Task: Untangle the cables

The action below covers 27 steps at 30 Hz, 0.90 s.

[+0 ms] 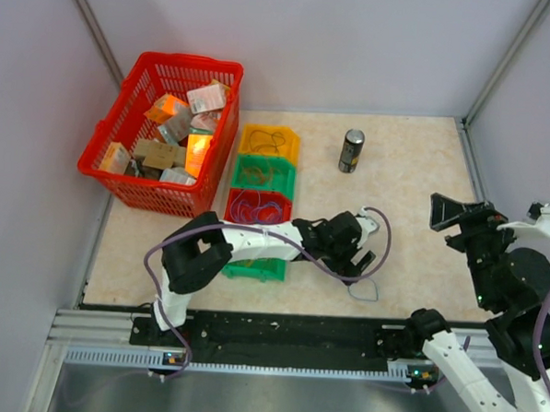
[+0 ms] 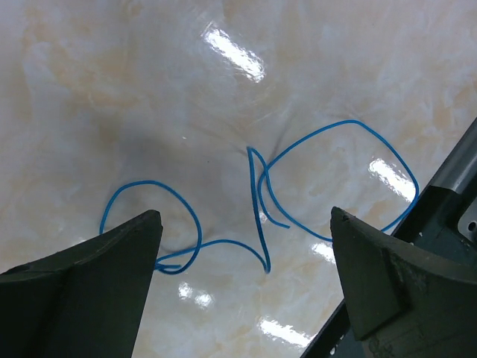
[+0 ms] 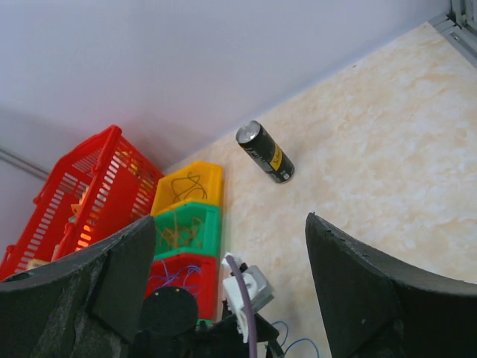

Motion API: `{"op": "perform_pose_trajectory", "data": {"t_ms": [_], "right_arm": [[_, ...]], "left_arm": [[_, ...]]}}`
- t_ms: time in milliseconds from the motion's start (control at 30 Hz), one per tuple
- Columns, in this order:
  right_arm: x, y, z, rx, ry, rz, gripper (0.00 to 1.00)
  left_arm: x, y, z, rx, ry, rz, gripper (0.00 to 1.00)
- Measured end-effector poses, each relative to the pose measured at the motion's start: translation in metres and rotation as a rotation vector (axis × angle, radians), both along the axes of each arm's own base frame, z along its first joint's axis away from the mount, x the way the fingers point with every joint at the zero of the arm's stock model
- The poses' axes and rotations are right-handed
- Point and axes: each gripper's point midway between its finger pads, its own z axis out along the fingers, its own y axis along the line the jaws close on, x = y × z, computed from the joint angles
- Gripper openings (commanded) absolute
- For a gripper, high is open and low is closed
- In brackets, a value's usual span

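left wrist, blue cable (image 2: 258, 216) looped beneath wide-apart left end effector (image 2: 244, 215)

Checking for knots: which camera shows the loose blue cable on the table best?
Left wrist: the blue cable fills the frame, loops sharp. Top external shows only a faint loop; right wrist, a sliver at the bottom edge.

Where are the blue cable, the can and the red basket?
blue cable (image 2: 350, 121), left wrist view, top of its right-hand loop.
can (image 1: 352, 151), top external view, middle of its body.
red basket (image 1: 190, 59), top external view, far rim.
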Motion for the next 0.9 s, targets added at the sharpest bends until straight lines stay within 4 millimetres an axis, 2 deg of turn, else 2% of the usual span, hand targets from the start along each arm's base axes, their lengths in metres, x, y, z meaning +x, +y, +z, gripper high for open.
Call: {"op": "perform_pose_trajectory", "data": {"t_ms": [100,233,333,433,500,567,700,800,900], "right_arm": [[-0.002,-0.004,-0.001,-0.005,-0.003,-0.013,0.79],[0.002,-0.001,-0.016,-0.016,0.032,-0.009,0.79],[0.005,0.003,-0.03,-0.024,0.075,0.001,0.79],[0.009,0.007,-0.035,-0.028,0.099,0.013,0.79],[0.01,0.009,-0.036,-0.031,0.106,0.022,0.79],[0.01,0.01,-0.037,-0.031,0.108,0.028,0.79],[0.01,0.011,-0.038,-0.031,0.111,0.035,0.79],[0.01,0.013,-0.04,-0.033,0.117,0.042,0.79],[0.01,0.014,-0.04,-0.032,0.118,0.05,0.79]], "left_arm": [[-0.007,-0.008,-0.014,0.041,0.023,-0.017,0.96],[-0.024,-0.016,-0.018,0.094,-0.002,-0.042,0.9],[-0.032,-0.033,-0.018,0.146,-0.069,-0.043,0.79],[-0.032,-0.043,-0.026,0.195,-0.111,-0.026,0.66],[-0.029,-0.04,-0.037,0.248,-0.123,-0.002,0.53],[-0.021,-0.04,-0.034,0.262,-0.145,0.029,0.37],[-0.006,-0.028,-0.036,0.321,-0.186,0.079,0.2],[0.004,-0.017,-0.037,0.361,-0.22,0.113,0.0],[0.013,-0.001,-0.037,0.374,-0.225,0.143,0.0]]}}
